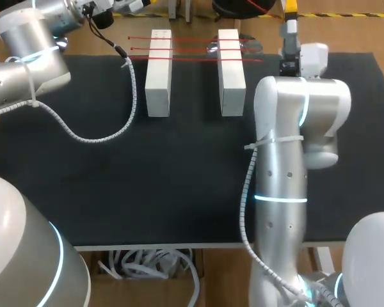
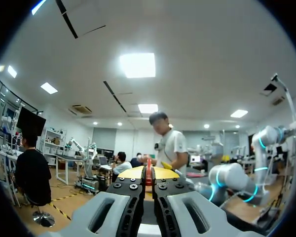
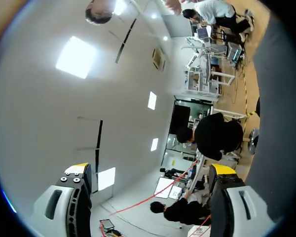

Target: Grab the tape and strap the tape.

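Three thin red tape strips point(image 1: 192, 48) stretch across two white blocks, one on the left point(image 1: 159, 72) and one on the right point(image 1: 231, 71), at the back of the black mat point(image 1: 179, 173). My left arm point(image 1: 32, 57) enters at the far left corner, and its gripper is partly past the head view's edge. In the left wrist view my left gripper point(image 2: 148, 174) is shut, with a short piece of red tape point(image 2: 148, 167) pinched between its fingertips. My right gripper point(image 1: 289, 16) stands to the right of the right block near the mat's far edge; its fingers point(image 3: 150, 170) are wide open and hold nothing. A red line point(image 3: 153, 195) runs ahead of them.
My left arm's spiral-wrapped cable point(image 1: 96, 135) loops over the mat's left part, in front of the left block. My right arm's white body point(image 1: 281, 160) rises over the mat's right half and hides part of it.
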`<action>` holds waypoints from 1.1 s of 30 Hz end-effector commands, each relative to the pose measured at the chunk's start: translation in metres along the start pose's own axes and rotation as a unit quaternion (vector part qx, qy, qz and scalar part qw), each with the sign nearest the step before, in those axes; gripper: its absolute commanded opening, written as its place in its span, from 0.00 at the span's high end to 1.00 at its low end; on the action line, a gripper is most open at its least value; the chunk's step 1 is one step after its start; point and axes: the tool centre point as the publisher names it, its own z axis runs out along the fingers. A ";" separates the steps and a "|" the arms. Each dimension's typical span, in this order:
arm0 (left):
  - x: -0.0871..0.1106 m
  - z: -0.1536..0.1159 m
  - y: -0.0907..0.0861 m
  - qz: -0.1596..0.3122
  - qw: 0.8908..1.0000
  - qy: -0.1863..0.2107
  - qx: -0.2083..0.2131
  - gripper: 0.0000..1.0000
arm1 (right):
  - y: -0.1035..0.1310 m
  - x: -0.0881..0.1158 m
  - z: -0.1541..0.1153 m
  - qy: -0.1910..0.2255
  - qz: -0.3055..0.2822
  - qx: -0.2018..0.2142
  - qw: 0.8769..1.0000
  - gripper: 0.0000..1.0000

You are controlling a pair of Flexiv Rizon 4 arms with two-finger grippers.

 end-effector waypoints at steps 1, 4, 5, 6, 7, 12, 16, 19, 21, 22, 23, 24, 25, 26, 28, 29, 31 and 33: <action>0.000 0.000 0.001 0.001 1.000 0.000 0.001 1.00 | -0.004 0.008 0.006 -0.031 -0.051 -0.156 0.986 0.00; 0.000 0.000 0.001 0.001 1.000 0.000 0.001 1.00 | -0.004 0.008 0.006 -0.031 -0.051 -0.156 0.986 0.00; 0.000 0.000 0.001 0.001 1.000 0.000 0.001 1.00 | -0.004 0.008 0.006 -0.031 -0.051 -0.156 0.986 0.00; 0.000 0.000 0.001 0.001 1.000 0.000 0.001 1.00 | -0.004 0.008 0.006 -0.031 -0.051 -0.156 0.986 0.00; 0.000 0.000 0.001 0.001 1.000 0.000 0.001 1.00 | -0.004 0.008 0.006 -0.031 -0.051 -0.156 0.986 0.00; 0.000 0.000 0.001 0.001 1.000 0.000 0.001 1.00 | -0.004 0.008 0.006 -0.031 -0.051 -0.156 0.986 0.00; 0.000 0.000 0.001 0.001 1.000 0.000 0.001 1.00 | -0.004 0.008 0.006 -0.031 -0.051 -0.156 0.986 0.00; 0.000 0.000 0.001 0.001 1.000 0.000 0.001 1.00 | -0.011 0.003 0.003 -0.072 -0.017 -0.161 0.984 0.00; 0.000 0.000 0.001 0.001 1.000 0.000 0.001 1.00 | -0.012 -0.001 0.000 -0.120 0.033 -0.166 0.978 0.00; 0.000 0.000 0.001 0.001 1.000 0.000 0.001 1.00 | -0.012 -0.004 -0.002 -0.143 0.058 -0.166 0.974 0.00; 0.000 0.000 0.001 0.001 1.000 0.000 0.001 1.00 | -0.012 -0.007 -0.003 -0.165 0.058 -0.169 0.970 0.00; 0.000 0.000 0.001 0.001 1.000 0.000 0.001 1.00 | -0.013 -0.009 -0.004 -0.173 0.077 -0.168 0.967 0.00; 0.000 0.000 0.001 0.001 1.000 0.000 0.001 1.00 | -0.013 -0.010 -0.005 -0.192 0.090 -0.163 0.963 0.00; 0.000 0.000 0.001 0.001 1.000 0.000 0.001 1.00 | -0.014 -0.012 -0.005 -0.200 0.107 -0.167 0.959 0.00; 0.000 0.000 0.001 0.001 1.000 0.000 0.001 1.00 | -0.017 -0.012 -0.006 -0.213 0.121 -0.160 0.956 0.00; 0.000 0.000 0.001 0.001 1.000 0.000 0.001 1.00 | -0.019 -0.011 -0.006 -0.222 0.134 -0.159 0.953 0.00; 0.000 0.000 0.001 0.001 1.000 0.000 0.001 1.00 | -0.022 -0.009 -0.004 -0.228 0.136 -0.157 0.951 0.00; 0.000 0.000 0.001 0.001 1.000 0.000 0.001 1.00 | -0.022 -0.006 -0.002 -0.235 0.145 -0.157 0.948 0.00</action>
